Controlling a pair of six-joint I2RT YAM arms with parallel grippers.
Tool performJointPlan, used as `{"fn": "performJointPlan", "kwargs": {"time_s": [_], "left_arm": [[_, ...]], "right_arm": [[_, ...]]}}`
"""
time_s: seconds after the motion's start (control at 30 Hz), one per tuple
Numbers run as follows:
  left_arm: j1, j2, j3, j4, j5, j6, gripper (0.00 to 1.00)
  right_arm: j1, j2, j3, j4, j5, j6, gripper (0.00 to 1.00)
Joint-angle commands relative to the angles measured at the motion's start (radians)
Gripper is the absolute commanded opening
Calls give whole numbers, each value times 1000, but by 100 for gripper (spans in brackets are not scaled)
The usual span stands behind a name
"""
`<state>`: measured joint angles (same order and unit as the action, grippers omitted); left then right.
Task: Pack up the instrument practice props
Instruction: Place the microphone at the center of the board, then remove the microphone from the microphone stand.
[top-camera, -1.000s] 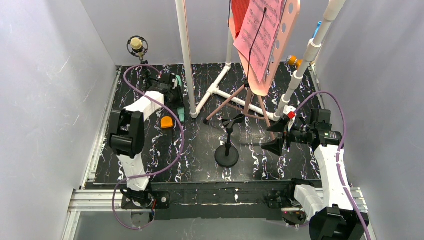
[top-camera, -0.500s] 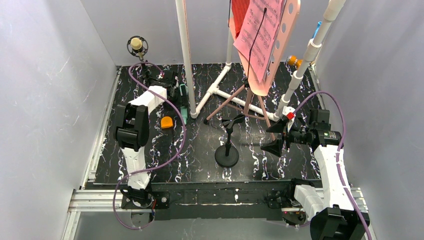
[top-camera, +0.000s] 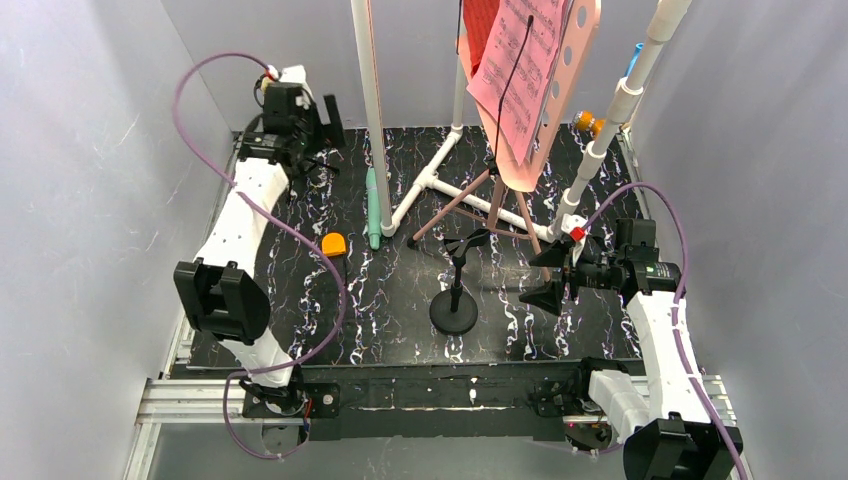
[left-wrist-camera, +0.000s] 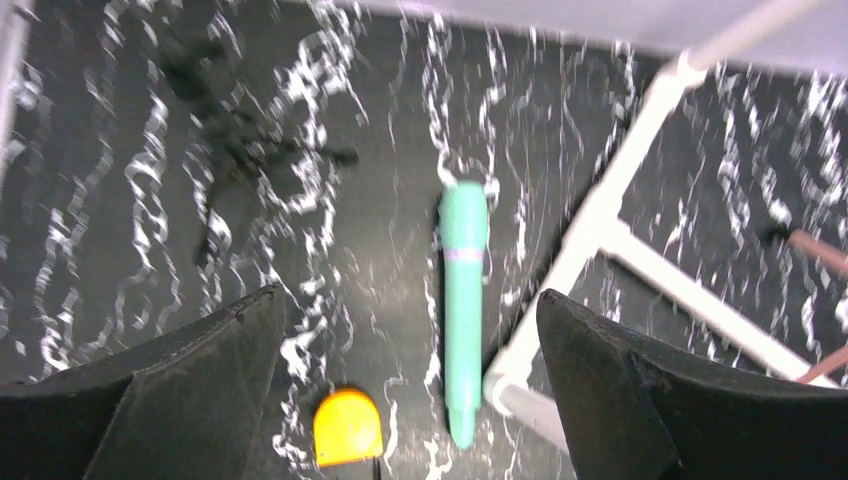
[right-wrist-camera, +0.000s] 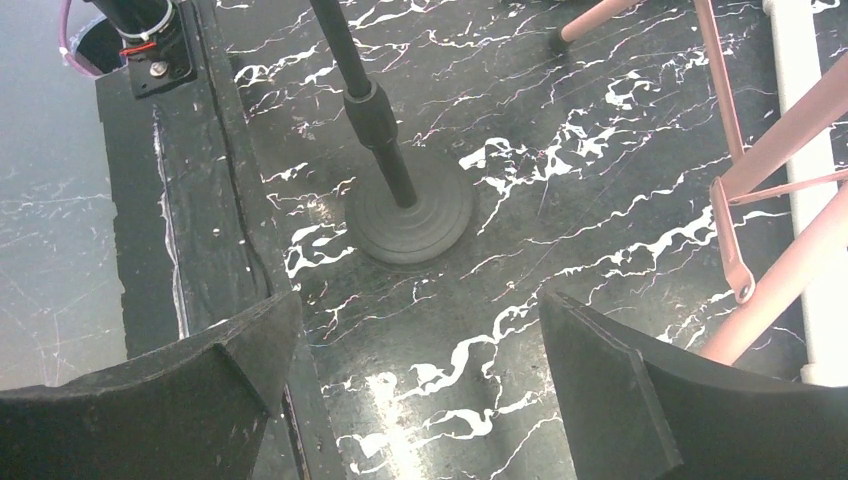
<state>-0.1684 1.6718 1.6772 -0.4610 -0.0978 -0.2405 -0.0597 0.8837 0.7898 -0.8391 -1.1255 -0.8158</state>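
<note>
While I watch the overhead view, the left gripper hangs high over the far left corner of the black marbled table, and its wrist camera shows the jaws spread wide with nothing between them. Below it the mint-green recorder lies flat on the table, pointing away from me, its near end just beside the foot of the white pipe frame; I cannot tell whether the two touch. A small orange-yellow domed piece sits on the table near the recorder's near end, on its left and apart from it. The right gripper hovers low over the right side of the table, jaws equally wide and empty. Its camera looks down on the black stand with its round base planted on the table, and on the pink tripod legs off to the right. Those legs carry the pink hole-punched music stand, which stands at the far centre among the white pipes. Pink sheet music rests on its desk, with a red folder behind the sheet at the upper left.
</note>
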Motion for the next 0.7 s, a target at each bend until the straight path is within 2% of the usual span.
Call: {"fn": "performJointPlan", "kwargs": {"time_s": [0.0,0.13,0.27,0.37,0.67], "left_arm": [[48,20,139,-36,-43,2,94],[58,78,296,-33,-136,-6,91],[58,116,319,92,-302,13,89],[58,172,369,140,-375,40,87],[78,377,600,127,-438,123,92]], "right_arm": [[23,-15,11,-6,-5,-9,98],[38,-11,11,-3,-4,-8,98],[51,-6,9,-6,-6,-8,98],[57,-2,11,-8,-7,-8,98],[83,18,18,-25,-16,-15,98]]}}
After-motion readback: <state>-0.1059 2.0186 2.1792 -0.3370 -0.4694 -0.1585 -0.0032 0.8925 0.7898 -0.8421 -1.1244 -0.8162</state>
